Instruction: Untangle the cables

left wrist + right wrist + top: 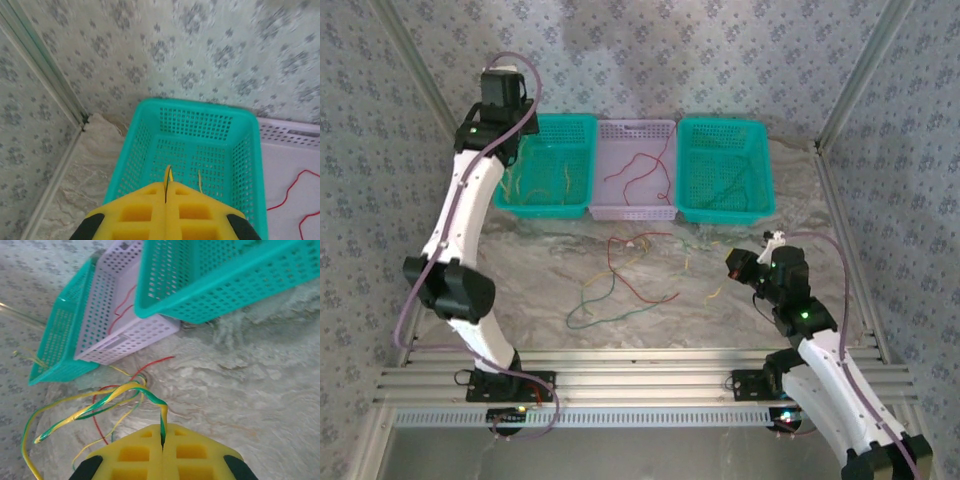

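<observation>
The left claw (166, 189) is pinched tight on a thin yellow cable (168, 176) over the left teal basket (196, 106). To do this well it should part its jaws only once the strand hangs inside the walls, so nothing trails over the rim. The right claw (162, 432), likewise closed, grips a green-and-yellow cable (120, 391) that runs back to the tangled cables (620, 282) on the desk (530, 265), just on the near side of the baskets. A slow, upward pull away from the knot seems wisest, lest the red loops be dragged along. The sorting looks to go by colour: the left teal basket holds yellow strands (535, 185), the lilac basket (638, 127) in the middle holds red cables (642, 168), and the right teal basket (722, 122) holds a green cable (728, 182).
</observation>
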Motion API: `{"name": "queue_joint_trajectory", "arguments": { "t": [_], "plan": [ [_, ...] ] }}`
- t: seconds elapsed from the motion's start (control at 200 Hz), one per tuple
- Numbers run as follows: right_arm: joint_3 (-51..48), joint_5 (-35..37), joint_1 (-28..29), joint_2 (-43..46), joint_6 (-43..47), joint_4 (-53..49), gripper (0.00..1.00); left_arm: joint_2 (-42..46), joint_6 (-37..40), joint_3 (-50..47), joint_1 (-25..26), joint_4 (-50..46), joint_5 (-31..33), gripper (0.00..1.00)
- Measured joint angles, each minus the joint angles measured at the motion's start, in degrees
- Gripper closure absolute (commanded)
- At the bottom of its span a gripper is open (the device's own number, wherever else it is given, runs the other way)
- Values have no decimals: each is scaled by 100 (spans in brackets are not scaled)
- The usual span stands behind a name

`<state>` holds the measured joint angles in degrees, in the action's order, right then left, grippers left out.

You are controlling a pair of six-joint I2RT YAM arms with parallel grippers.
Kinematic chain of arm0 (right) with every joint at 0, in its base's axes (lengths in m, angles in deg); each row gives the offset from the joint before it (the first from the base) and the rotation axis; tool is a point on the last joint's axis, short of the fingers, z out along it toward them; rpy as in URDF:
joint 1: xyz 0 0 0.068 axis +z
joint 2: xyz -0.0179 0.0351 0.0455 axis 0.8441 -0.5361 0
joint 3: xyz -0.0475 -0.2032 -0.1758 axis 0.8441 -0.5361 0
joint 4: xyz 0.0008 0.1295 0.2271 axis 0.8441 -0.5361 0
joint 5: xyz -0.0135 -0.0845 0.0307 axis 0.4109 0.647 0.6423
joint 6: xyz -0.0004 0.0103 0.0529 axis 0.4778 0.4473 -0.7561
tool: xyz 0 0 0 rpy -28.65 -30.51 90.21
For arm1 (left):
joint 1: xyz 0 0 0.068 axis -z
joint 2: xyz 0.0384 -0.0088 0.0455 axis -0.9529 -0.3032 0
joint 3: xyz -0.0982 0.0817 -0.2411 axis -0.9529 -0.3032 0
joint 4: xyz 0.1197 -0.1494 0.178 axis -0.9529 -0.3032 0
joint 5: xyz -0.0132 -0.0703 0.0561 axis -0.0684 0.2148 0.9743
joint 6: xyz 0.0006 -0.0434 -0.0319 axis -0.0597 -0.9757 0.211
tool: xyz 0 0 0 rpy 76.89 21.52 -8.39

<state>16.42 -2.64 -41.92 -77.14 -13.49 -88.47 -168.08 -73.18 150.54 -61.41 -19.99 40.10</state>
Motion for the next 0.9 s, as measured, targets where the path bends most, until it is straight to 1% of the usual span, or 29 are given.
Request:
{"name": "queue_joint_trajectory", "arguments": {
  "t": [0.105, 0.265, 0.435, 0.47, 0.48, 0.57, 0.68, 0.819, 0.899],
  "plan": [
    [151, -26, 219, 26, 138, -48, 100, -575, -76, 243, -94, -66, -138, 100],
    [413, 72, 678, -9, 396, -214, 100, -1543, -271, 1093, -120, -332, -437, 100],
    [894, 376, 1172, -245, 693, -352, 100, -1998, -442, 1399, -120, -546, -660, 100],
    [1029, 442, 1261, -363, 748, -380, 100, -2039, -479, 1399, -120, -577, -686, 95],
    [1075, 459, 1290, -411, 763, -391, 100, -2048, -483, 1399, -120, -581, -684, 92],
    [1539, 568, 1475, -850, 892, -466, 100, -2138, -566, 1390, -120, -662, -756, 77],
    [2282, 581, 1622, -1698, 1064, -553, 100, -2144, -704, 1241, -120, -675, -857, 49],
    [3322, 514, 1703, -2763, 1248, -662, 100, -2142, -852, 1008, -125, -702, -1025, 31],
    [3980, 481, 1753, -3316, 1349, -754, 100, -2094, -925, 918, -125, -706, -1126, 23]
  ]
}}
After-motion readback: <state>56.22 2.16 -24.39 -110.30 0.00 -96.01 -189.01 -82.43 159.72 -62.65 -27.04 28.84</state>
